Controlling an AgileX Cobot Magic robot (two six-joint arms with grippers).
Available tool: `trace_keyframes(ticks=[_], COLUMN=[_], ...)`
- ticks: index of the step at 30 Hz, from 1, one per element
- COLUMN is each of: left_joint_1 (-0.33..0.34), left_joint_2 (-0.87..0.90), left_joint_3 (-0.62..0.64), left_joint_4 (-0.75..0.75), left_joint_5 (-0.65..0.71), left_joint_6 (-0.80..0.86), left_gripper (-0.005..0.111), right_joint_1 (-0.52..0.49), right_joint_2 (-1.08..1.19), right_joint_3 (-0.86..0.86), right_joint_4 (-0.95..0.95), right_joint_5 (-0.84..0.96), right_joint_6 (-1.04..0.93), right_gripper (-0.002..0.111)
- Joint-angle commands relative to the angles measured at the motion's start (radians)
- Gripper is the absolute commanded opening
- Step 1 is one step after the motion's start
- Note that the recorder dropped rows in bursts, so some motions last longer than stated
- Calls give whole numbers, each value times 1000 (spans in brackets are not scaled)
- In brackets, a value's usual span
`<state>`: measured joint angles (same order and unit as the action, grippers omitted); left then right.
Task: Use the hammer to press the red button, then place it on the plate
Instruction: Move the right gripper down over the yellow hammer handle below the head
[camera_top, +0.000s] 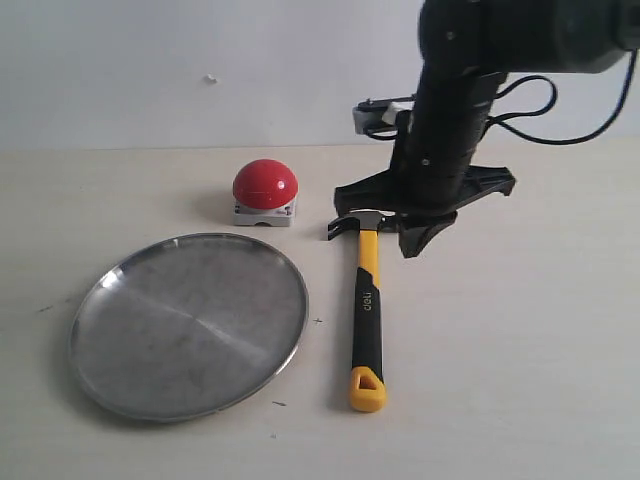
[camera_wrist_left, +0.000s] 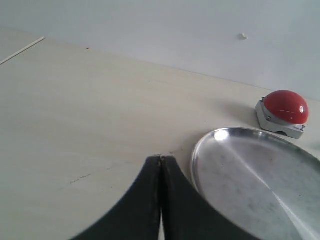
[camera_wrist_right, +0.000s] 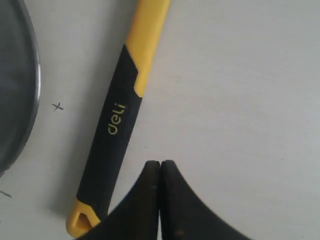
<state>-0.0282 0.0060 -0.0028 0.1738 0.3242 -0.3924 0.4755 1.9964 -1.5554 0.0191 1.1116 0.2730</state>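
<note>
Hammer (camera_top: 366, 300) flat on the table (camera_top: 520, 350), just right of the plate (camera_top: 190, 325), not touching it. Dark head toward the far wall, yellow loop end toward the near edge. Lying free, held by nothing.

Red button (camera_top: 265, 185) behind the plate, near the hammer head and a little to its left. Nothing on it. Plate bare, ready for the hammer at the end. Looks like the very start of the job: nothing picked up, nothing pushed.

Right gripper (camera_top: 412, 238) low over the table, close by the hammer head, a bit to its right. Jaws pressed together, nothing between them. Probably there to get ready for a grab, since no pushing the button without the hammer in hand. Needs to spread apart first, then squeeze the handle. Best spot maybe the black grip: less slippery, and far enough from the head to tip it down onto the button.

Left gripper (camera_wrist_left: 160, 160) closed tight too, and empty, hanging over the table near the plate's rim. Out of sight in the outside view. Likely kept to the side so as not to bump the other arm.
</note>
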Motion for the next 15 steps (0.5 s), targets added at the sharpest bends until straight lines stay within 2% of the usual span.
trace_keyframes(ticks=[1, 8, 15], left_joint_1=[-2, -4, -4], left_joint_2=[-6, -6, -6], left_joint_3=[3, 3, 3], left_joint_4=[-3, -3, -3], left_joint_5=[-2, -2, -2], left_joint_6=[4, 4, 4], left_gripper=[0, 0, 0], right_joint_1=[7, 7, 7], right_joint_2=[106, 183, 251], right_joint_3=[-153, -281, -299], right_joint_4=[-19, -19, 36], right_joint_5=[96, 65, 60], right_joint_6=[46, 54, 31], right_gripper=[0, 0, 0])
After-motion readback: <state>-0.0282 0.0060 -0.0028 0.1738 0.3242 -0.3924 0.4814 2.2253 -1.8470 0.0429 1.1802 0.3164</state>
